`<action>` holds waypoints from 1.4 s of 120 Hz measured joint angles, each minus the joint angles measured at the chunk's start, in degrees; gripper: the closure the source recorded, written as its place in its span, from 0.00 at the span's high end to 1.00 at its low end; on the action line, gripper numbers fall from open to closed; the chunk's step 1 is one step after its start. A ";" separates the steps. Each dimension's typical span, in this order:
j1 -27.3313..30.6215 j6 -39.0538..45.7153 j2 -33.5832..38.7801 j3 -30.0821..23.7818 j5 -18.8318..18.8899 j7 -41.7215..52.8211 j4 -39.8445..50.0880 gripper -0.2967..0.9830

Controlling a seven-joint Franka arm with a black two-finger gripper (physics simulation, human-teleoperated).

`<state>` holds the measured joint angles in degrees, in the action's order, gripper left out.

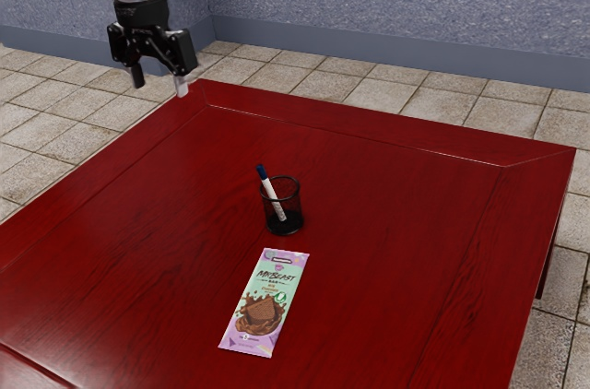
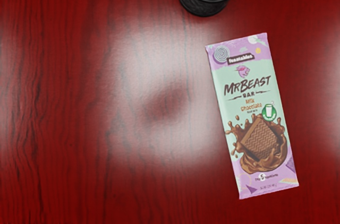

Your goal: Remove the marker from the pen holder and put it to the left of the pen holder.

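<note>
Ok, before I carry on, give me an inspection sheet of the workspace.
Surface: red wooden table, glossy, with glare in the wrist view
Job's things: marker leaning inside the black mesh pen holder, blue end up; holder upright
Clutter: chocolate bar lying flat near the holder, not touching it
Gripper: open, empty, raised clear of the holder
Cables: nothing seen
Surroundings: blue-grey wall, tiled floor

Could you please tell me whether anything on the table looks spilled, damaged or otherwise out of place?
Nothing stands out. The pen holder is upright, with the marker leaning inside it, its blue end above the rim. The chocolate bar lies flat, its wrapper without visible tears.
</note>
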<state>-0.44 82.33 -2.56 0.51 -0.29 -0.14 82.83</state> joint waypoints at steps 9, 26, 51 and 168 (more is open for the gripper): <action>0.87 0.05 -0.03 0.01 0.07 -0.05 0.25 0.77; 2.19 4.20 8.46 0.00 0.08 -0.14 16.85 0.77; 1.84 15.82 12.51 -0.07 -0.27 -0.34 36.14 0.77; -0.10 49.60 -24.08 -0.07 -4.91 -4.19 11.03 0.71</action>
<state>-0.53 131.93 -26.63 0.44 -5.20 -4.34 93.86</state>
